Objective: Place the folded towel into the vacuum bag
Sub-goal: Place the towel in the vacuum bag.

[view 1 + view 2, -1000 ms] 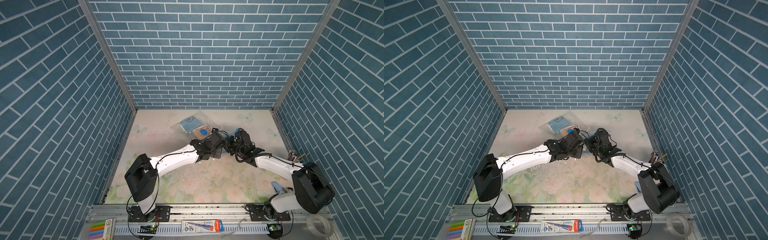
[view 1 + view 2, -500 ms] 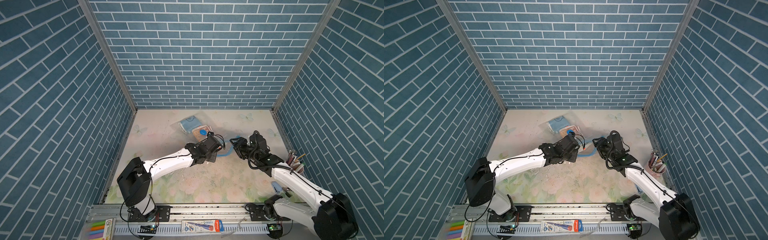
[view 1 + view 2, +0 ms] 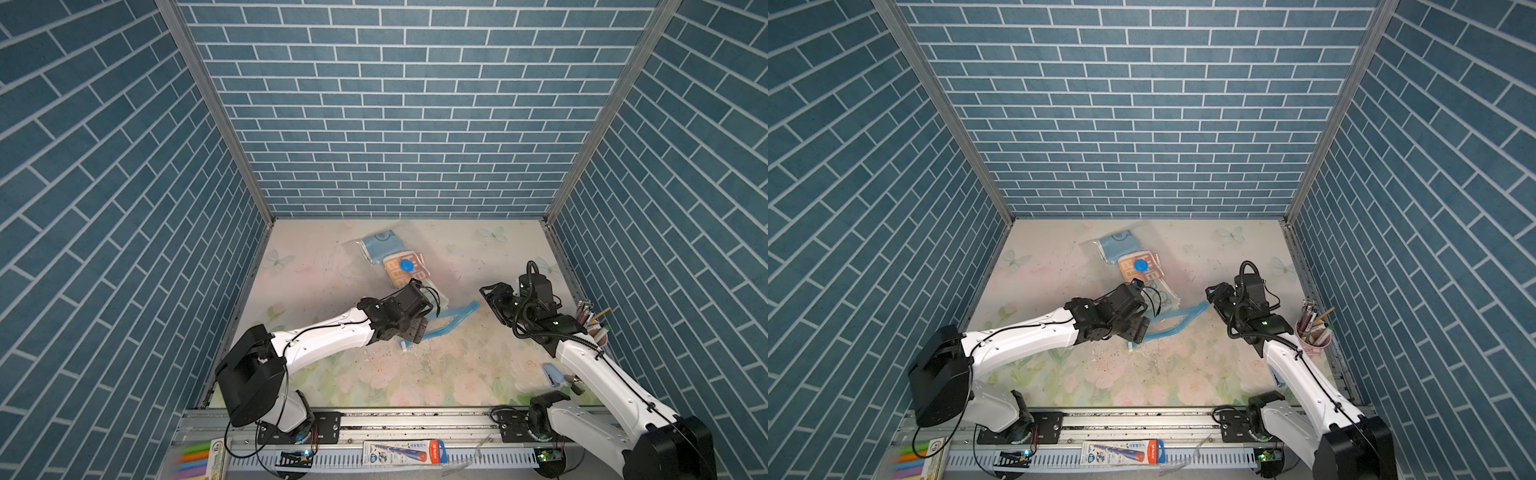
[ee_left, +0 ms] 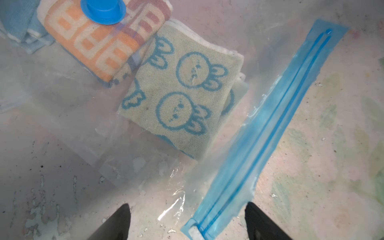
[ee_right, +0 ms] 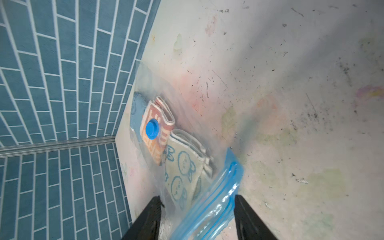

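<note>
The clear vacuum bag (image 3: pixel 376 249) lies flat on the table in both top views, its round blue valve cap (image 3: pixel 406 264) on top. Through the plastic I see the folded towel (image 4: pixel 180 91), cream with blue bunny outlines, nearest the blue zip strip (image 4: pixel 270 124). An orange towel (image 4: pixel 93 47) and a blue towel (image 3: pixel 380 245) lie deeper in the bag. My left gripper (image 4: pixel 187 220) hangs open above the strip's near end, holding nothing. Off the strip's far end, my right gripper (image 5: pixel 197 207) is open too, with the zip strip (image 5: pixel 220 197) showing between its fingers, ungripped.
A pink cup of pens (image 3: pixel 592 328) stands at the table's right edge, just behind the right arm. A small blue object (image 3: pixel 552 374) lies near the front right. Tiled walls close in the table on three sides. A white slider (image 4: pixel 195 231) sits on the strip's near end.
The left gripper has opened and let go of the bag's mouth. The right arm has drawn back to the right, away from the bag. The zip strip now lies on the table.
</note>
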Controlling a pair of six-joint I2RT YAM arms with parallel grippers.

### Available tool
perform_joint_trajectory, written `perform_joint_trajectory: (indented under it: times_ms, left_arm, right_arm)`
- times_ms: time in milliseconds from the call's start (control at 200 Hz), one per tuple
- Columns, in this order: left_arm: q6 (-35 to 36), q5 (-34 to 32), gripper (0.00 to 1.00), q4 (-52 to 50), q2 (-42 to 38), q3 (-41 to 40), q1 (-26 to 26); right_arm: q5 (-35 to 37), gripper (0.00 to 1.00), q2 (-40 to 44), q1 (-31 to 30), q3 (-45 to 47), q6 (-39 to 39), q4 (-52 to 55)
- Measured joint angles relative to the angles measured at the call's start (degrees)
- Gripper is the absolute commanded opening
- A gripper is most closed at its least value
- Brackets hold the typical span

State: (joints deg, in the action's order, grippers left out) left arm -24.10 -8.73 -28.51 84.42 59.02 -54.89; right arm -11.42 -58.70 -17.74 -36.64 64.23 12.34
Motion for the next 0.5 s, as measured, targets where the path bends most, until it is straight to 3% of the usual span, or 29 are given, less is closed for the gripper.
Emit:
perform_joint_trajectory:
  times_ms: [180,345,500]
  left_arm:
    - [-0.9,0.9,0.96,-3.0,-7.8,-3.0,1.7]
    - [-4.5,6.6,0.94,-3.3,-13.8,-9.0,11.5]
    - [-8.5,13.7,0.89,-0.7,-13.7,-14.3,18.6]
  right_arm:
    - [-3.1,0.58,-4.6,1.8,-1.0,-7.6,0.1]
    - [-6.1,0.59,-9.0,3.1,-1.3,-13.4,-1.7]
    - [-8.0,0.58,-14.3,4.0,-1.3,-16.8,-4.5]
